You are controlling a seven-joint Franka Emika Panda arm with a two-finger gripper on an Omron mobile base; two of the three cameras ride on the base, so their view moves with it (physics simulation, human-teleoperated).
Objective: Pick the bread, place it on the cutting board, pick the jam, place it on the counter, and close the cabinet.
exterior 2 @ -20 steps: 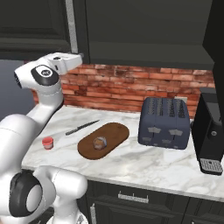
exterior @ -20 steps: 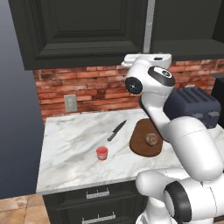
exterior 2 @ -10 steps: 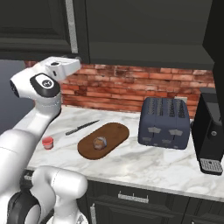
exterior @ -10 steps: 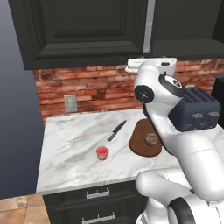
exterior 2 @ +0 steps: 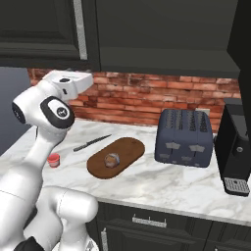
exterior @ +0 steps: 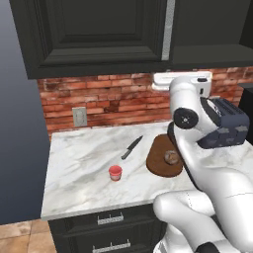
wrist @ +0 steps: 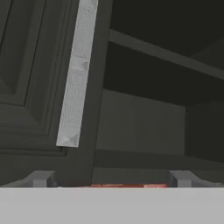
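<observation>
Cabinet (exterior: 99,34) — dark charcoal wall unit above the brick backsplash (exterior: 113,101); left door shut with its long silver handle (exterior: 168,29) at the right edge. In the hand view the space just right of that handle (wrist: 78,74) is open, showing dark shelves inside.

Counter (exterior: 89,168) — veined marble, dark drawers (exterior: 108,225) below.

Robot arm rises from the base and bends up over the counter; its white hand sits just under the cabinet's bottom edge, in front of the brick.

Coffee machine (exterior 2: 235,147), black, at the far right of the counter. Toaster (exterior 2: 184,137), dark blue-grey, next to it.

Cutting board (exterior 2: 115,157) — brown oval, flat on the counter left of the toaster. Bread (exterior 2: 112,160) rests on the board, near its middle.

Knife (exterior: 132,147), black handle, lies on the marble just beside the board's left end, apart from it.

Jam (exterior: 115,172) — small red jar upright on the counter, nearer the front edge, apart from knife and board.

Gripper (wrist: 111,180) points up at the cabinet; two fingertips (wrist: 41,178) spread wide with nothing between them.
</observation>
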